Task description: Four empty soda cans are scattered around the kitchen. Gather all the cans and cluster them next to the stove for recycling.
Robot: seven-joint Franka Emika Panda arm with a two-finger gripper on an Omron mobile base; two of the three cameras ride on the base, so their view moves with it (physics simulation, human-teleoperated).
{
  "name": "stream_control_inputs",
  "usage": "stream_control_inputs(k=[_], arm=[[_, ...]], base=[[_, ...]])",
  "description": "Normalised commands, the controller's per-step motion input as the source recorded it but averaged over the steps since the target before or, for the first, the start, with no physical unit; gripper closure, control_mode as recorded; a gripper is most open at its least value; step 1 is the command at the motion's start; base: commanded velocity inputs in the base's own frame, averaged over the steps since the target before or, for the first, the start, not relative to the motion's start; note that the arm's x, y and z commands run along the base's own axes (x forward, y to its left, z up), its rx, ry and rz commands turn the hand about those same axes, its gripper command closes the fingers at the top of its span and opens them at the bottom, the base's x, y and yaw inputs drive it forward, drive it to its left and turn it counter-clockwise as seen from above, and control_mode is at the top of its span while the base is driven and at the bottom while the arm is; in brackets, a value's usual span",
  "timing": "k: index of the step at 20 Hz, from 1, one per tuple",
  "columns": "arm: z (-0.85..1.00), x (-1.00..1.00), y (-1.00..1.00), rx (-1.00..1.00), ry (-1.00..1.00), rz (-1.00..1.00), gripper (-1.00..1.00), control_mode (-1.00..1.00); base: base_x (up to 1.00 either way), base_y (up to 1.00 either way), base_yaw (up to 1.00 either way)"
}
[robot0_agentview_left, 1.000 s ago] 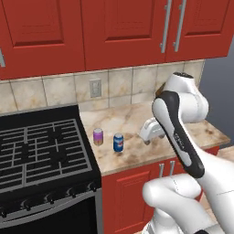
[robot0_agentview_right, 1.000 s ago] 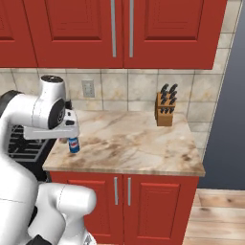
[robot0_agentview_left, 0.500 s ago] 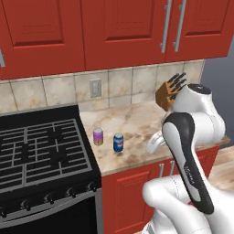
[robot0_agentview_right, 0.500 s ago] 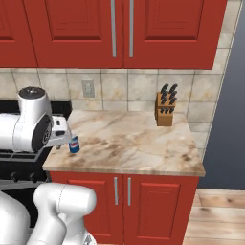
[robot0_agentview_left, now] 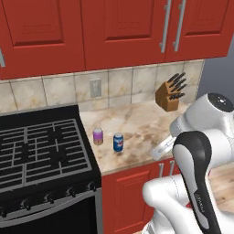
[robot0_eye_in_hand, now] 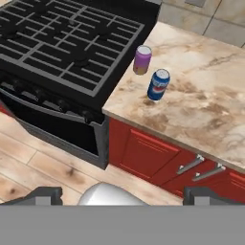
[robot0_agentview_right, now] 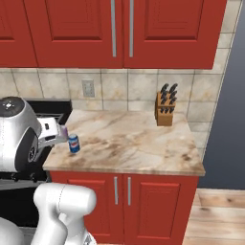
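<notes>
The gripper [robot0_eye_in_hand: 122, 194] hangs empty with its jaws spread wide, the two dark fingertips [robot0_eye_in_hand: 40, 195] rising at the bottom of the hand view, held high and back from the counter [robot0_eye_in_hand: 201, 110] and looking down on it. Just below and ahead stand two soda cans upright on the marble: the purple can [robot0_eye_in_hand: 142, 60] nearest the stove [robot0_eye_in_hand: 62, 48], and the blue can [robot0_eye_in_hand: 158, 84] just beside it, the two close but apart. In the left base view the purple can [robot0_agentview_left: 98, 136] sits at the counter's stove-side edge with the blue can [robot0_agentview_left: 118, 142] to its right; the knife block [robot0_agentview_left: 170, 93] stands well apart by the tiled wall. Two of the four cans therefore appear placed; the step in hand is judged to be the retreat after setting one down, and the next move calls for turning away to seek the dark red and bright red cans elsewhere in the kitchen. Compared with a second ago, the arm has swung back from over the counter toward the base, while both cans have kept their places.
</notes>
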Motion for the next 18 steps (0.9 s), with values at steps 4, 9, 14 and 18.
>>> stream_control_inputs(k=[4, 9, 14, 18], arm=[[0.00, 0.00, 0.00, 0.00, 0.00, 0.00, -1.00, 1.00], [0.00, 0.00, 0.00, 0.00, 0.00, 0.00, -1.00, 1.00], [0.00, 0.00, 0.00, 0.00, 0.00, 0.00, -1.00, 1.00], [0.00, 0.00, 0.00, 0.00, 0.00, 0.00, -1.00, 1.00]], base=[[-0.65, -0.23, 0.00], [-0.85, -0.37, 0.00], [-0.47, -0.48, -0.10], [0.01, -0.76, -0.17]])
